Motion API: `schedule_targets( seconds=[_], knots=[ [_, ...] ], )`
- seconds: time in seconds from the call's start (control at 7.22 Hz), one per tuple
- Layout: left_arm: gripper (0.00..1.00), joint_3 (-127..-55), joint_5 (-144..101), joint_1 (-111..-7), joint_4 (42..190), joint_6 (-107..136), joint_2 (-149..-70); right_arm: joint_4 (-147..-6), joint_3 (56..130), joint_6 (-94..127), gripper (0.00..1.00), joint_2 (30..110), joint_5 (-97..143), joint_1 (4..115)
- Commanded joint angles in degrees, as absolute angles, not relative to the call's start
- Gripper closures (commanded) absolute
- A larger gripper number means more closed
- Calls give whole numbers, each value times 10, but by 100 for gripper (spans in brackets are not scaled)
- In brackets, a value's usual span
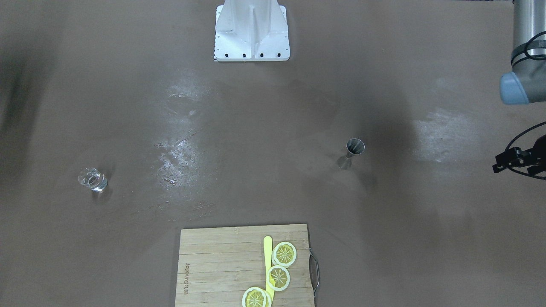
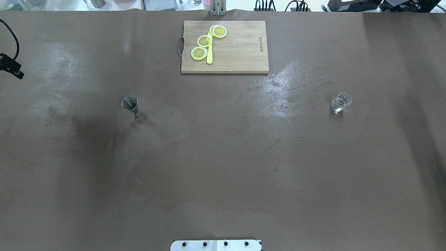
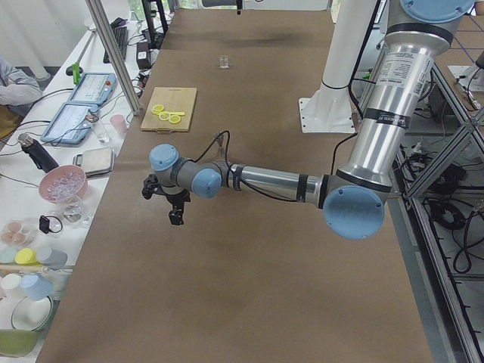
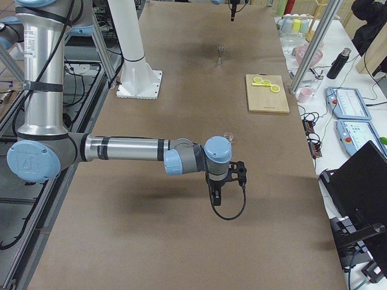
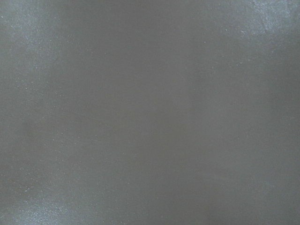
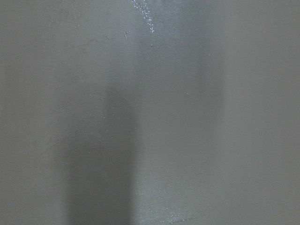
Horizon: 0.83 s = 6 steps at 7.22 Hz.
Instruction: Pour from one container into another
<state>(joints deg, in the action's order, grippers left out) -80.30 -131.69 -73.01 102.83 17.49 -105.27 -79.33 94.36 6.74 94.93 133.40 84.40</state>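
Observation:
The clear glass cup (image 1: 91, 179) stands upright on the brown table, on the robot's right side (image 2: 340, 103). The steel jigger (image 1: 352, 152) stands upright on the robot's left side (image 2: 133, 108). Neither gripper touches either one. My left gripper (image 3: 176, 214) hangs over bare table beyond the jigger; only a black part of it (image 1: 518, 160) shows at the front view's edge, so I cannot tell its state. My right gripper (image 4: 216, 198) hangs outward of the cup (image 4: 228, 136) and shows only in the two side views. Both wrist views show bare table.
A wooden cutting board (image 2: 240, 48) with lemon slices (image 2: 204, 41) and a yellow knife (image 2: 209, 55) lies at the table's far edge. The white robot base (image 1: 251, 38) stands at the near middle. Wet streaks (image 2: 282, 87) mark the table beside the board.

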Motion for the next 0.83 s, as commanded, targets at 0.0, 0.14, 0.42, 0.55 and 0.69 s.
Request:
schedule_targets(
  seconds=[0.0,0.14,0.42,0.55,0.69],
  knots=[
    [1,-803,-1303,-730,1034,175,-1053,-793,943,68,0,950,1334,845],
    [1,-805,-1303,-730,1046,175,-1060,-793,943,68,0,950,1334,845],
    [1,-807,-1300,-730,1149,180,-1045,-794,941,68,0,950,1334,845],
    [1,-820,-1305,-730,1205,185,-1033,-793,942,68,0,950,1337,845],
    [1,-818,-1306,-729,1250,183,-1022,-794,940,68,0,952,1338,845]
  ],
)
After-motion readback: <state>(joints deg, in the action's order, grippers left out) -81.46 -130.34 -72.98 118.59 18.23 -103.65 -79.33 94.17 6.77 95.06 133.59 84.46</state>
